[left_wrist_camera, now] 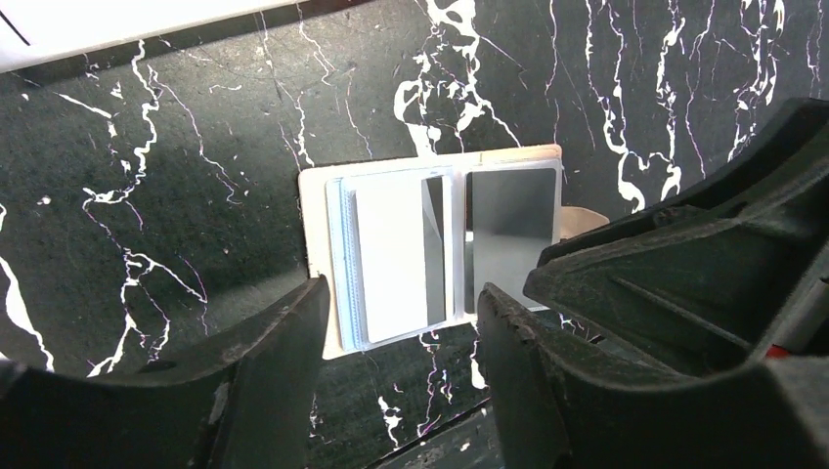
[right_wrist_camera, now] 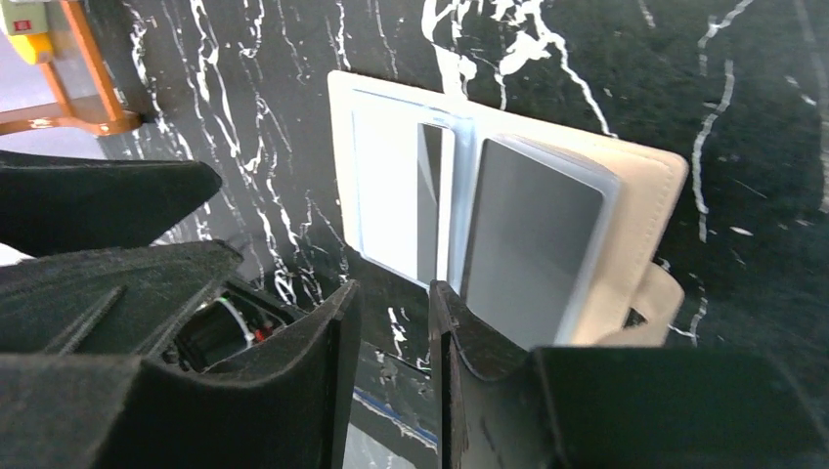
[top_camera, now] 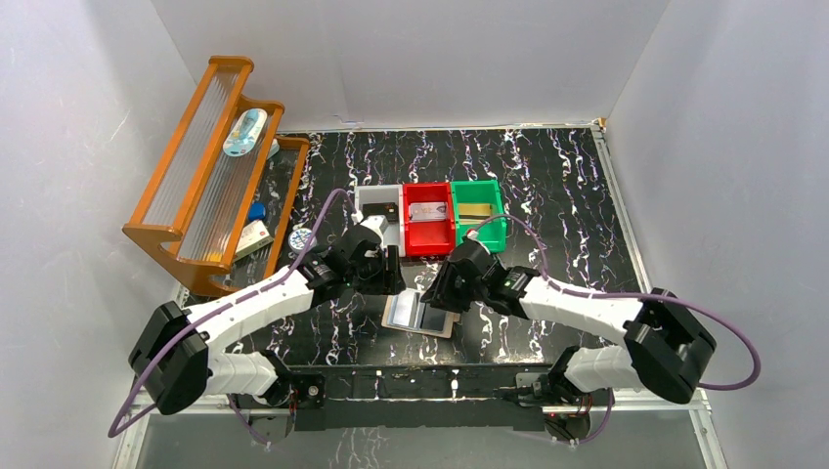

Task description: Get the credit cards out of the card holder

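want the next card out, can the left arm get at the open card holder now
Probably yes: the card holder lies open, pockets up and uncovered, just ahead of the left pincer. The right pincer crowds its other side, so room is tight.

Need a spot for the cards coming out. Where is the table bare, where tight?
Bare table lies right of the green bin out to the edge, and in the strip behind it. Tight: around the open card holder, where the left end effector and right end effector crowd in, and the left side by the orange rack.
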